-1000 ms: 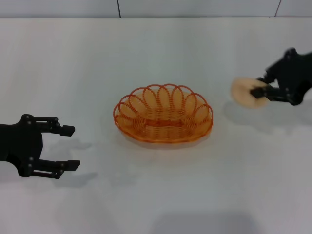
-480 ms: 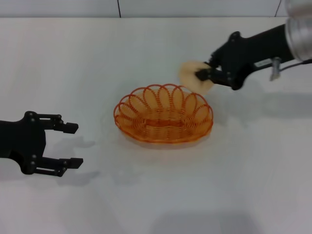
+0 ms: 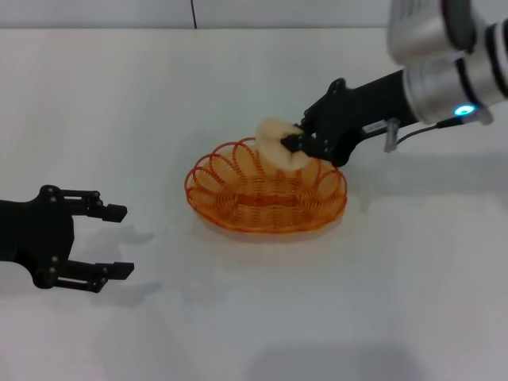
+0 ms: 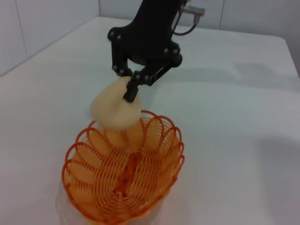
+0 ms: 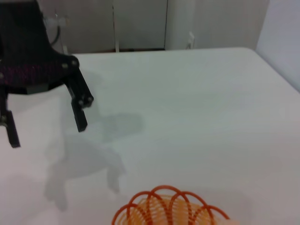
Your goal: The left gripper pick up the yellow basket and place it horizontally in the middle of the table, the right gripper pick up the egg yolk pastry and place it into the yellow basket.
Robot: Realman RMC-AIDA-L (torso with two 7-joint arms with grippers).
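Above the yellow basket [image 3: 266, 189] the way down is taken at the far rim — the right gripper [image 3: 292, 143] hangs there, clamped on the egg yolk pastry [image 3: 275, 146]. The basket's near half lies uncovered. The left gripper [image 3: 111, 241], jaws spread, sits well apart — bare table [image 3: 238, 317] between.

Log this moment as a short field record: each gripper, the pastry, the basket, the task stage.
left gripper: open, holding nothing, low over the table on the robot's left
right gripper: shut on the egg yolk pastry, above the basket's far rim
egg yolk pastry: held in the air, not yet inside
yellow basket: upright at table centre, nothing in it
stage: basket placed; pastry awaiting release
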